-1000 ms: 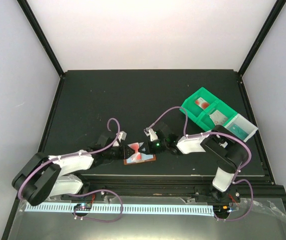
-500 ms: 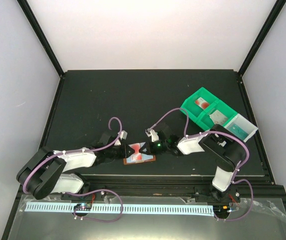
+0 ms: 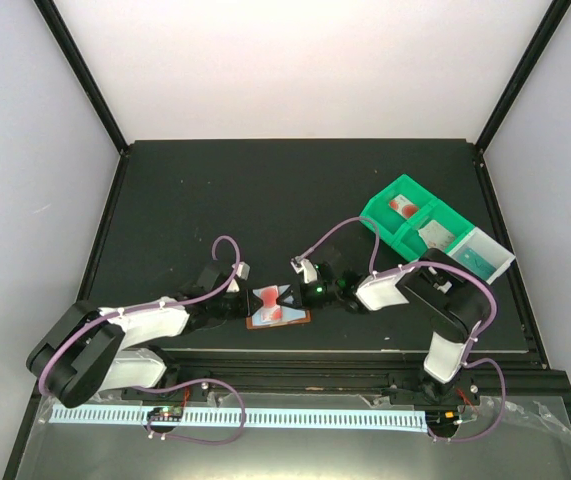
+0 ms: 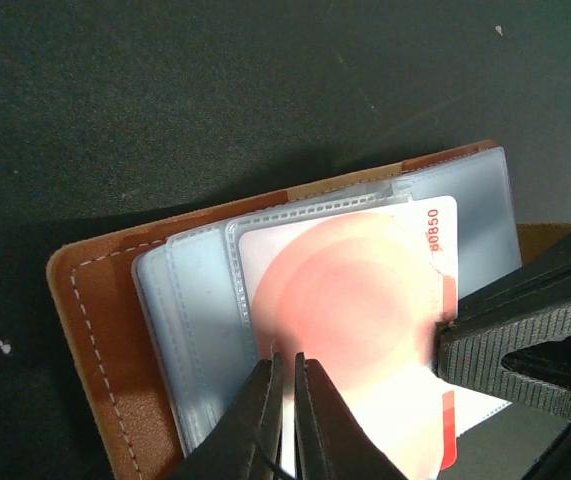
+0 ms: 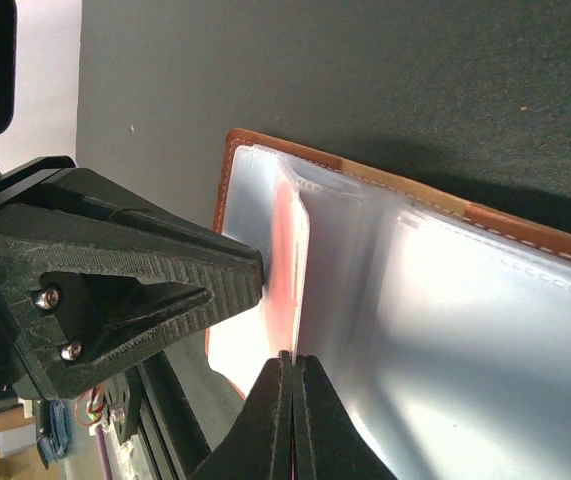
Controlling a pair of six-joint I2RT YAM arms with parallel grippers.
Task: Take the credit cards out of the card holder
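Note:
The brown card holder [image 3: 283,318] lies open near the table's front edge, its blue-grey sleeves [image 4: 200,330] showing. A white credit card with a round red blot [image 4: 355,300] sticks part way out of a sleeve. My left gripper [image 4: 289,375] is pinched almost shut on the card. My right gripper [image 5: 293,365] is shut on the card's [image 5: 287,250] free edge; one of its fingers [image 4: 525,340] shows at the card's right side. In the top view both grippers [image 3: 255,300] [image 3: 287,296] meet over the holder.
A green compartmented tray [image 3: 383,217] stands at the back right, holding a red-blotted card [image 3: 402,205] and a pale grey card [image 3: 435,235]. The table's front edge [image 3: 295,350] runs just below the card holder.
The left arm's body shifted slightly. Both grippers stay at the card holder with the card between them; the grips look the same.

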